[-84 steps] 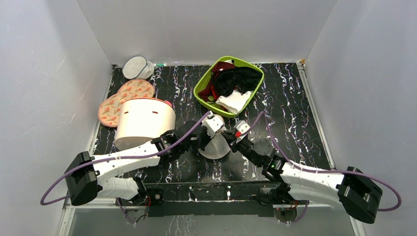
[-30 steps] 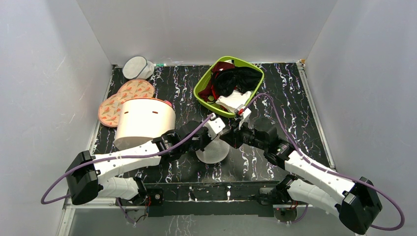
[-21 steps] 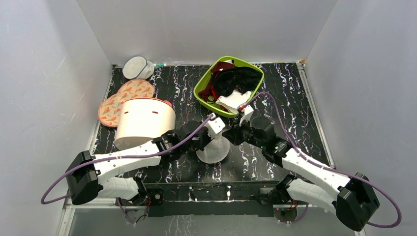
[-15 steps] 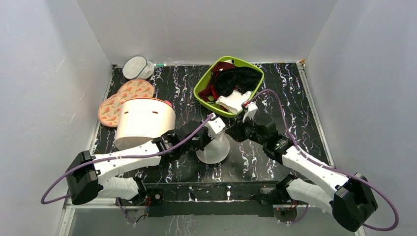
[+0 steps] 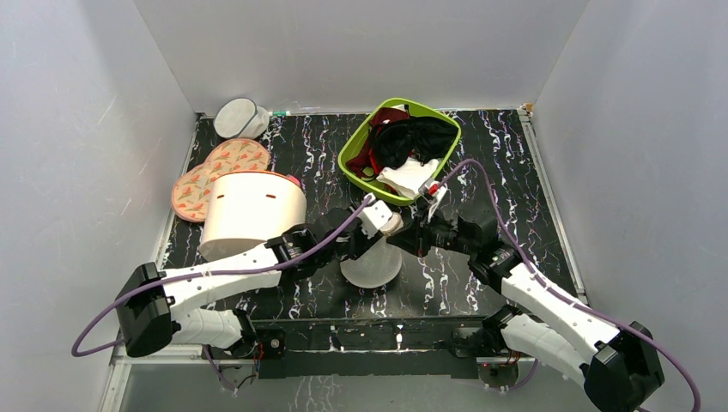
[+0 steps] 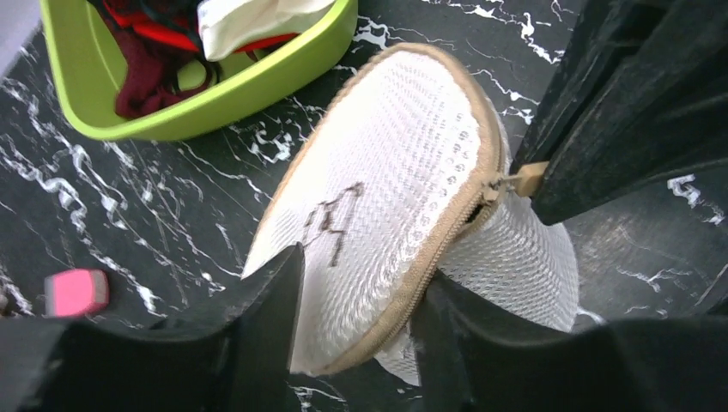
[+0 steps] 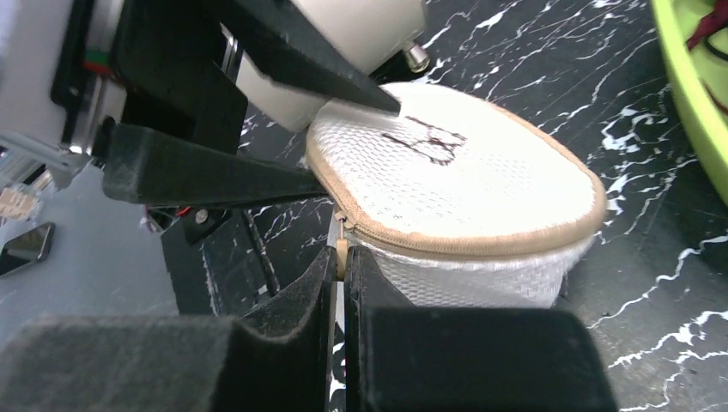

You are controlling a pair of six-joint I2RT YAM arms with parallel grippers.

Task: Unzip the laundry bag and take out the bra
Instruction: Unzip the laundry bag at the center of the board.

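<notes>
Overhead camera looks down; both wrist cameras closely share the laundry bag [image 6: 386,197].

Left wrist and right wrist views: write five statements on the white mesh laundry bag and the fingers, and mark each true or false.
The right fingers pinch the beige zip pull of the white dome-shaped mesh laundry bag. True.
The bag lies inside the lime-green plastic basket. False: it sits on the black marbled table, beside the basket.
The left fingers stand either side of the bag's rim. True.
The basket is empty. False: it holds dark red, black and white cloth.
The zip is open all round. False: the rim in view is mostly zipped.
</notes>
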